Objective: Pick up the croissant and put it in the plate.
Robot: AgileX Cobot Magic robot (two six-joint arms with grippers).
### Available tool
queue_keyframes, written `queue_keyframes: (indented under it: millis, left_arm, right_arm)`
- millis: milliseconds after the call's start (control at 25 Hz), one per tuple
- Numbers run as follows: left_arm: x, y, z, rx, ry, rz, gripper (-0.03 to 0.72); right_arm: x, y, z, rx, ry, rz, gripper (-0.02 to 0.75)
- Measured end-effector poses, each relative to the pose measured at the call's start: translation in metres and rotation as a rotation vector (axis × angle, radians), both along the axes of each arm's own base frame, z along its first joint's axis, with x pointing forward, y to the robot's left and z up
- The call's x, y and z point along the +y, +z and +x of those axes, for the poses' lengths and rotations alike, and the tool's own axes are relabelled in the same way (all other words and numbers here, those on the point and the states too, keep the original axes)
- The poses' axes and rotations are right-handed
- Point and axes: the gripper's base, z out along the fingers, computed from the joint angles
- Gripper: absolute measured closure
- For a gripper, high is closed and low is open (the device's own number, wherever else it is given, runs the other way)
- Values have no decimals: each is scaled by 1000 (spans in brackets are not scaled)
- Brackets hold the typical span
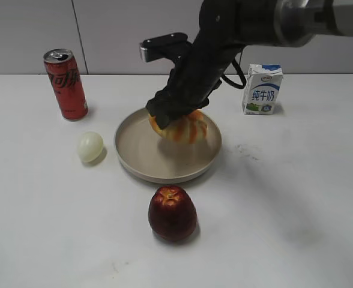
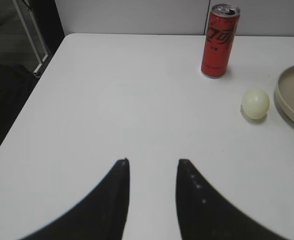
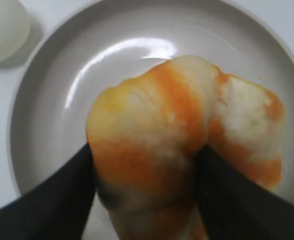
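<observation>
- Exterior view: the right gripper (image 1: 171, 115) is down over the plate (image 1: 134, 157) with the croissant (image 1: 185, 127) clamped in it. The croissant sits over the back-right part of the plate, looks like it's at or just above the plate floor, can't say if it's actually touching. So I'd call this the placing step, nearly done. Next move is basically just letting go and lifting straight up without dragging the thing out again.
- Same view, the rest: cola can (image 1: 66, 84) back left, egg (image 1: 90, 146) just beside the plate's left rim, red apple (image 1: 172, 212) in front of the plate, milk carton (image 1: 262, 89) back right. None of them in the way.
- Left wrist view: the left gripper (image 2: 152, 162) is parked over bare table (image 2: 112, 100), fingers spread apart with nothing between them. Can, egg and a slice of the plate's rim are off to its right, well apart from it. Not involved here.
- Right wrist view: close-up, both dark fingers (image 3: 42, 200) pressed into the croissant's sides near its lower end, the striped body bulging out past them. Plate fills the background right under it, egg peeking in top left. Soft toy, so it may cling a bit on release.
</observation>
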Motion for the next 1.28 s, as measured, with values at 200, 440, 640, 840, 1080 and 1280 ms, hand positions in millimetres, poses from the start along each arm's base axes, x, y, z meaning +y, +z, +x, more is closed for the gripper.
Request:
queue_keyframes:
  millis: [200,440,640,840,1080,1280]
  left_arm:
    - [0,0,0,0,0,0,458]
    - [0,0,0,0,0,0,458]
    - [0,0,0,0,0,0,458]
    - [0,0,0,0,0,0,458]
    - [0,0,0,0,0,0,458]
    - [0,0,0,0,0,0,458]
  right_arm:
    - [-4,45,-2,-40,41,-17,113]
    - [-43,147,-17,-121,4,20,113]
    - [-115,183,-31,-67,-176,-56,117]
    - [-185,169,-65,5,-374,-140,136]
    - [-225,134,-145,53,-483,-150,145]
    - [-238,121,-210,19,-498,-114,145]
